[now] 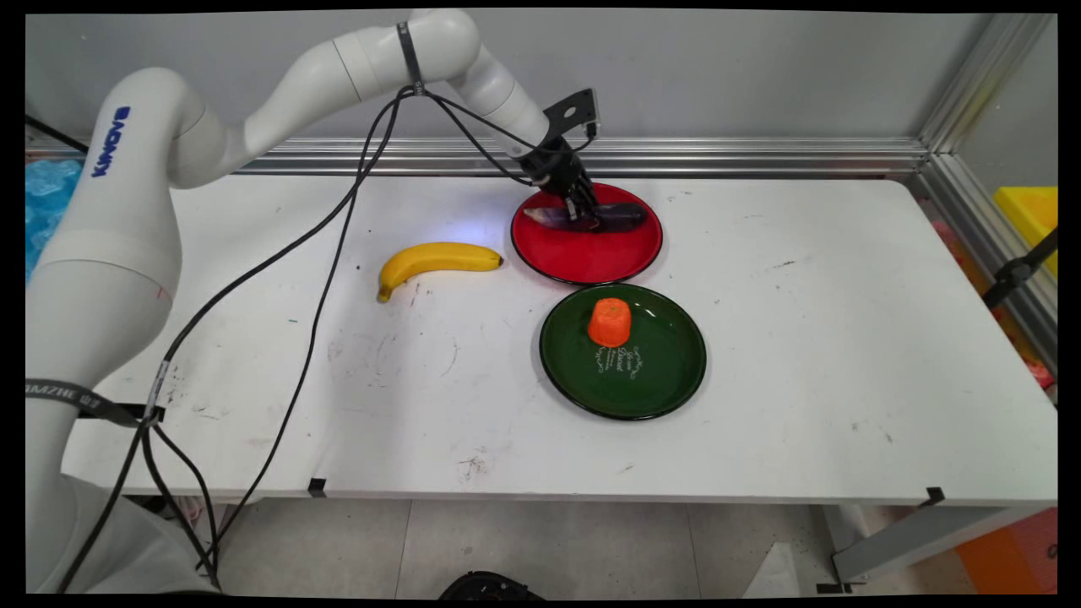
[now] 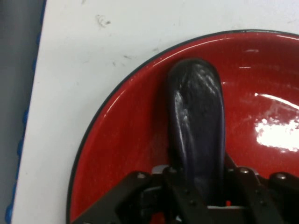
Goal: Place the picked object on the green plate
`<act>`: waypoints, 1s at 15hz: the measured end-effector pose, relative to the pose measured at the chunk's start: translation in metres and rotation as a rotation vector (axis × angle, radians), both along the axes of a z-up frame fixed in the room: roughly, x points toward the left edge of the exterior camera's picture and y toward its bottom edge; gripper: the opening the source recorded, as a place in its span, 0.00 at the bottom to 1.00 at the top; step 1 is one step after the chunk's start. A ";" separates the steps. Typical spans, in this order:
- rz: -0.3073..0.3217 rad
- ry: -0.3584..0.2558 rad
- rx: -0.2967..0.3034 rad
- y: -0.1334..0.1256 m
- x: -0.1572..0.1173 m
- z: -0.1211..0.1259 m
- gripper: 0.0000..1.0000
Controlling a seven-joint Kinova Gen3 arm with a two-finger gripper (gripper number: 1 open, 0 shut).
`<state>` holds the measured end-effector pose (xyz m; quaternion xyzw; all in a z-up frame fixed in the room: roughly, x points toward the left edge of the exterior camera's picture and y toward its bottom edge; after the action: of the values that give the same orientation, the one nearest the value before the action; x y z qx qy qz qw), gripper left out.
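Note:
A dark purple eggplant lies across the far part of a red plate at the back middle of the table. My gripper reaches down onto the eggplant's middle, its fingers pressed against both sides. In the hand view the eggplant runs up from between the fingers, with its rounded end near the red plate's rim. The gripper is shut on it, and the eggplant rests on the plate.
A yellow banana lies on the table left of the red plate. In front of the red plate, a green plate holds an upright orange carrot stub. Black cables hang from the arm over the table's left half.

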<state>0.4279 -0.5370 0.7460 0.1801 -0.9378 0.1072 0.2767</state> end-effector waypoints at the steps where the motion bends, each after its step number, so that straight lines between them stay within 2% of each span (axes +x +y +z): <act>1: 0.000 0.001 -0.001 0.000 0.000 0.000 0.00; 6: 0.002 0.009 -0.009 -0.002 -0.003 0.009 0.00; 15: 0.008 0.040 -0.008 0.018 -0.021 0.060 0.00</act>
<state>0.4068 -0.5189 0.8055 0.1850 -0.9309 0.1086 0.2958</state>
